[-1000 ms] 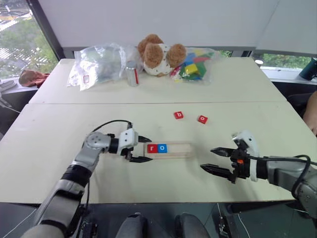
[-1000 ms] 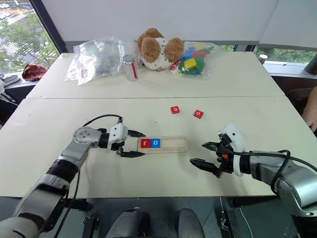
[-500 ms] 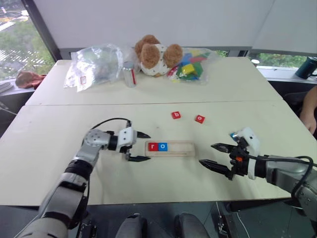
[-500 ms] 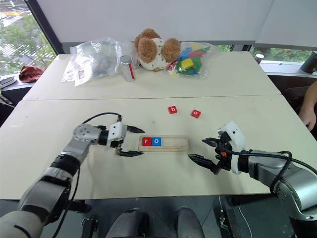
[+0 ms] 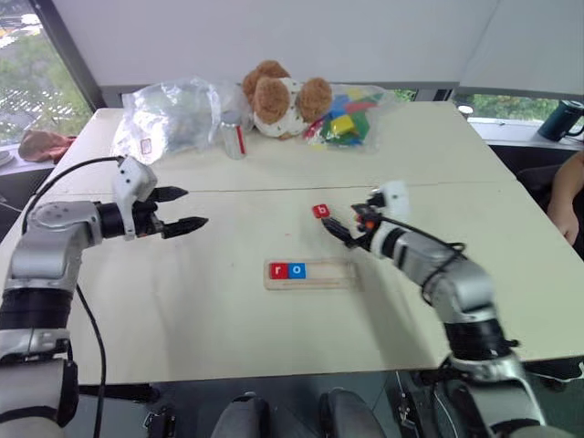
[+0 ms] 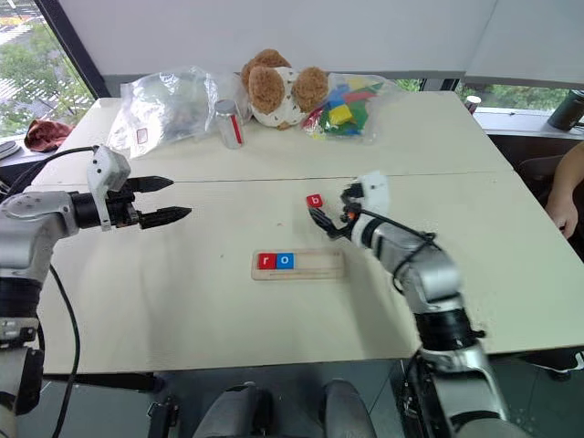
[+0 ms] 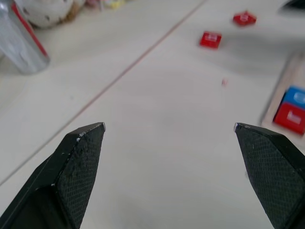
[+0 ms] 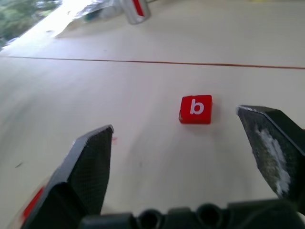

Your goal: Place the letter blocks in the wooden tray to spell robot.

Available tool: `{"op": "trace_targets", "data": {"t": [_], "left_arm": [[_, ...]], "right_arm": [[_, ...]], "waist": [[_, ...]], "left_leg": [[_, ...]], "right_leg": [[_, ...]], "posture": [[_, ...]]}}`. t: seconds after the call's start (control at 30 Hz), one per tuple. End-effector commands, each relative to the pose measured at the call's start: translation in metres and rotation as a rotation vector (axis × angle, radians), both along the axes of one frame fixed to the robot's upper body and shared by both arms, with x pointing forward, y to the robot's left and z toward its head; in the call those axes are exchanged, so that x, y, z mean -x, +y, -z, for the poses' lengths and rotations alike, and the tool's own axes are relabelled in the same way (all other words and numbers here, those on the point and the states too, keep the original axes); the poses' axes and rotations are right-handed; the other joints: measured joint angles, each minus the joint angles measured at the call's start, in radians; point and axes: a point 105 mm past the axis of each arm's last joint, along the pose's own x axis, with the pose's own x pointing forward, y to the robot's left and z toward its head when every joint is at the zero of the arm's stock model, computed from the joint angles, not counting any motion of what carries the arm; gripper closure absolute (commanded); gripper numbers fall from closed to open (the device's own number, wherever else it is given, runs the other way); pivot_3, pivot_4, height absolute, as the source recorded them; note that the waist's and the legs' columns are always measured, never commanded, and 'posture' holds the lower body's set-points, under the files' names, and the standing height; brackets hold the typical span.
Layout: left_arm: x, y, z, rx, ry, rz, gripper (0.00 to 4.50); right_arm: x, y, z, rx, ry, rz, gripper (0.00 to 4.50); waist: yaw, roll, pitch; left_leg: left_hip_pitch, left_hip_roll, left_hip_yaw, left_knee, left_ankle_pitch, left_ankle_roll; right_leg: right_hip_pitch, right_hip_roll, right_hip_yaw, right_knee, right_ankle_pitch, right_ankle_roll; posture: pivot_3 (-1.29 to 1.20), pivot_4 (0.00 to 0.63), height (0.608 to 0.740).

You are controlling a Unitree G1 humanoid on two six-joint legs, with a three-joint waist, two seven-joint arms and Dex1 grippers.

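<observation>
The wooden tray lies mid-table, holding a red r block and a blue o block at its left end. A red b block lies on the table beyond the tray. My right gripper hovers open just right of the b block, which sits between and a little ahead of its fingertips, untouched. In the left wrist view a further red block lies past the b block. My left gripper is open and empty, raised over the table well left of the tray.
Along the far edge sit a clear plastic bag, a can, a teddy bear and a bag of coloured toy blocks. A person's arm shows at the right edge.
My left gripper pulled away from the tray's left end, up and to the left. My right gripper swung forward and left from the near right side to the b block.
</observation>
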Motion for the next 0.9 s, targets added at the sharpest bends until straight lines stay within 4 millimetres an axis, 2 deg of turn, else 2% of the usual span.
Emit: {"op": "trace_targets", "data": {"t": [0.03, 0.1, 0.27, 0.43, 0.6, 0.63, 0.7, 0.83, 0.9], "left_arm": [[0.015, -0.004, -0.021, 0.072, -0.019, -0.004, 0.03], [0.022, -0.005, -0.022, 0.085, -0.003, -0.004, 0.03], [0.028, 0.001, -0.005, 0.084, 0.014, -0.035, 0.03], [0.043, -0.005, 0.008, 0.034, 0.052, 0.015, 0.03], [0.053, -0.014, 0.01, -0.001, 0.061, 0.064, 0.03], [0.054, -0.016, 0.01, -0.009, 0.061, 0.071, 0.0], [0.055, -0.016, 0.01, -0.019, 0.059, 0.074, 0.0], [0.055, -0.018, 0.009, -0.025, 0.057, 0.074, 0.0], [0.055, -0.02, 0.009, -0.024, 0.055, 0.08, 0.0]], "right_arm": [[-0.024, 0.003, -0.012, 0.008, -0.089, 0.097, 0.0], [-0.034, 0.014, -0.006, -0.008, -0.072, 0.106, 0.0], [-0.046, 0.035, 0.009, -0.018, -0.022, 0.072, 0.0], [-0.054, 0.039, 0.016, 0.002, 0.005, 0.089, 0.0], [-0.062, 0.046, 0.02, 0.026, 0.011, 0.112, 0.0], [-0.064, 0.047, 0.02, 0.034, 0.01, 0.121, 0.55], [-0.066, 0.048, 0.021, 0.044, 0.009, 0.131, 1.28], [-0.067, 0.051, 0.024, 0.08, 0.009, 0.13, 3.31], [-0.067, 0.052, 0.027, 0.101, 0.01, 0.128, 3.31]], "waist": [[-0.004, 0.0, 0.0], [-0.007, 0.0, 0.0], [-0.024, 0.0, 0.0], [-0.028, 0.0, 0.0], [-0.029, 0.0, 0.0], [-0.029, 0.0, 0.0], [-0.03, 0.0, 0.0], [-0.031, 0.0, 0.0], [-0.033, 0.0, 0.0]], "left_leg": [[-0.004, -0.001, 0.0, 0.001, 0.0, 0.0], [-0.011, -0.001, 0.0, 0.002, 0.001, -0.002], [-0.009, -0.001, -0.001, 0.001, 0.003, -0.005], [-0.008, 0.0, -0.001, 0.001, 0.004, -0.007], [-0.008, 0.0, -0.001, 0.001, 0.005, -0.008], [-0.008, 0.0, -0.001, 0.001, 0.005, -0.008], [-0.007, 0.0, -0.001, 0.001, 0.006, -0.009], [-0.007, 0.0, -0.001, 0.0, 0.006, -0.009], [-0.007, 0.0, -0.001, 0.0, 0.006, -0.009]], "right_leg": [[-0.004, 0.0, 0.0, 0.0, 0.0, 0.0], [-0.01, 0.0, 0.0, 0.0, 0.0, 0.0], [-0.009, 0.0, -0.001, 0.0, 0.0, 0.0], [-0.008, 0.001, -0.001, 0.001, 0.0, 0.0], [-0.008, 0.001, 0.0, 0.001, 0.0, 0.0], [-0.009, 0.001, 0.0, 0.001, 0.0, 0.0], [-0.008, 0.0, 0.0, 0.0, 0.0, 0.0], [-0.009, 0.001, 0.0, 0.001, 0.0, 0.0], [-0.009, 0.001, 0.0, 0.001, 0.0, 0.0]], "posture": [[0.0, 0.15, 0.74], [0.0, 0.15, 0.74], [0.0, 0.15, 0.74], [0.0, 0.15, 0.74], [0.0, 0.15, 0.74], [0.0, 0.15, 0.74], [0.0, 0.15, 0.74], [0.0, 0.15, 0.74], [0.0, 0.15, 0.74]]}}
